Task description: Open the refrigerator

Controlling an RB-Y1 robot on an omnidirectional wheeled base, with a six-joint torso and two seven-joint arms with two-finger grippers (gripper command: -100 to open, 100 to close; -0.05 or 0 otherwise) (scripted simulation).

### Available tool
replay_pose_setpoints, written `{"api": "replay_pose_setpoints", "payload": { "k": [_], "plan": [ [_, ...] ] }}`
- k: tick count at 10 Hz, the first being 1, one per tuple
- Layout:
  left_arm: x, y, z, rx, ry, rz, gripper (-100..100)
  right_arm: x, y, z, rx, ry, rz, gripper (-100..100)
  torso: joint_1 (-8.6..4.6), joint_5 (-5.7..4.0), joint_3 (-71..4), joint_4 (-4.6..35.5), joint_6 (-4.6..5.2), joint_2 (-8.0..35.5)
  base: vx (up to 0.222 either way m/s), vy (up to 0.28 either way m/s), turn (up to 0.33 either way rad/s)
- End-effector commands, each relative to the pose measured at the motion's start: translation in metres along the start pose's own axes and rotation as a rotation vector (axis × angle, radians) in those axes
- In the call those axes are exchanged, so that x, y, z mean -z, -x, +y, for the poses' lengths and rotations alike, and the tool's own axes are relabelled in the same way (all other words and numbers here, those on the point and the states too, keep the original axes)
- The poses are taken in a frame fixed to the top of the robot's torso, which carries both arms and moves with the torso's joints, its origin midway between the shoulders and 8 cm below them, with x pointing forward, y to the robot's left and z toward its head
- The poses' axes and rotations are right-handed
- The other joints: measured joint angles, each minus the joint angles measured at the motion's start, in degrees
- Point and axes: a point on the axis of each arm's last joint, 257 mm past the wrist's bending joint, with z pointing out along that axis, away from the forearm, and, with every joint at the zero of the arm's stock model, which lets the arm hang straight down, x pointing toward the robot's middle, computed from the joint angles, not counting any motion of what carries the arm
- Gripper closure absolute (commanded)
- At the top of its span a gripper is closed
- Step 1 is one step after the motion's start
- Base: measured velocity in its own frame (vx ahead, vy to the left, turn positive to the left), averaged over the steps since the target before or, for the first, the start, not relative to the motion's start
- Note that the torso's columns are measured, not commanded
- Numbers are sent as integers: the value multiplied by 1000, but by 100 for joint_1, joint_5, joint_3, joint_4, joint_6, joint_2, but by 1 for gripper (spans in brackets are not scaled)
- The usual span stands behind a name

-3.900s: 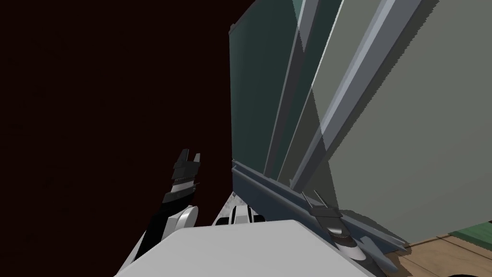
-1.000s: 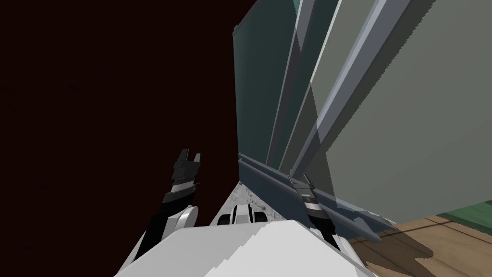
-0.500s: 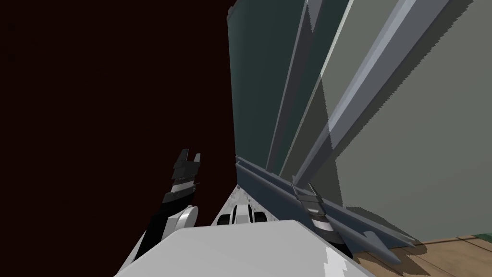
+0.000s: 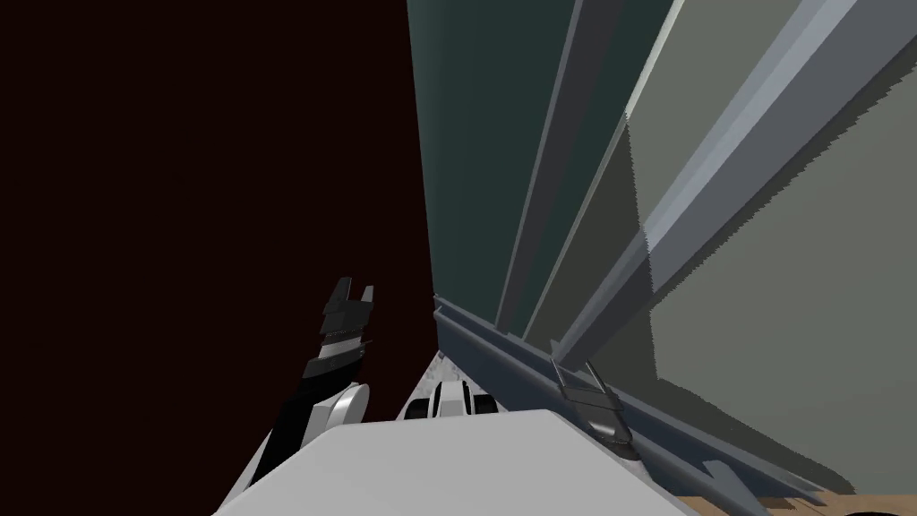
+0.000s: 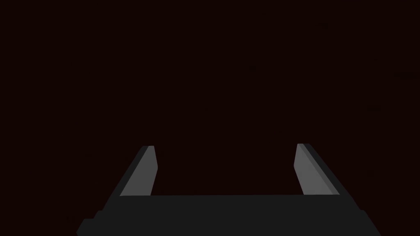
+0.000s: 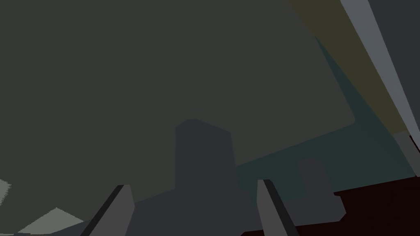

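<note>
The refrigerator (image 4: 788,296) rises close in front of me, with grey and dark teal door panels. A long grey handle (image 4: 716,161) slants down its right door. My right gripper (image 4: 573,358) is at that handle's lower end, just above a horizontal grey bar (image 4: 501,345). In the right wrist view a dark grey handle block (image 6: 203,155) stands between the fingers of my right gripper (image 6: 195,183). The fingers are open and touch neither side of the block. My left gripper (image 4: 354,294) is raised to the left, open and empty (image 5: 225,145).
A dark red wall (image 4: 179,179) fills the left side, right beside the left arm. A second, thinner vertical handle (image 4: 546,179) runs between the door panels. A strip of wooden floor (image 4: 761,506) shows at the bottom right.
My head view has shifted: the refrigerator looms larger and most of the wooden floor has slid out of sight. The right gripper stays at the handle's lower end. The left arm is unmoved.
</note>
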Motion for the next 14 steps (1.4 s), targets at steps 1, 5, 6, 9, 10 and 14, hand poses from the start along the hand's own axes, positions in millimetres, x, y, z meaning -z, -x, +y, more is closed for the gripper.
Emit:
{"api": "replay_pose_setpoints", "payload": {
  "k": [1, 5, 6, 9, 10, 14],
  "plan": [
    [0, 0, 0, 0, 0, 0, 0, 10, 4, -3, -3, 3, -1, 100, 3, 4, 4, 3, 9, 7, 40, 2, -25],
    [0, 0, 0, 0, 0, 0, 0, -34, 41, 36, -116, 160, -213, 100, -10, 23, 48, 38, 41, 95, -214, -59, -200],
    [0, 0, 0, 0, 0, 0, 0, -34, 41, 36, -116, 160, -213, 100, -14, 31, 25, 38, 37, 62, -149, -32, -108],
    [0, 0, 0, 0, 0, 0, 0, -52, 64, 59, -172, 267, -328, 100, 16, 49, -20, 38, 9, 6, -140, -46, -175],
    [0, 0, 0, 0, 0, 0, 0, -57, 72, 66, -189, 304, -365, 100, 18, 46, -5, 44, 9, 27, -168, -65, -198],
    [0, 0, 0, 1, -1, 0, 0, -54, 55, 65, -178, 324, -334, 100, 6, 37, -3, 37, -5, 22, -161, -86, 142]
  ]
}}
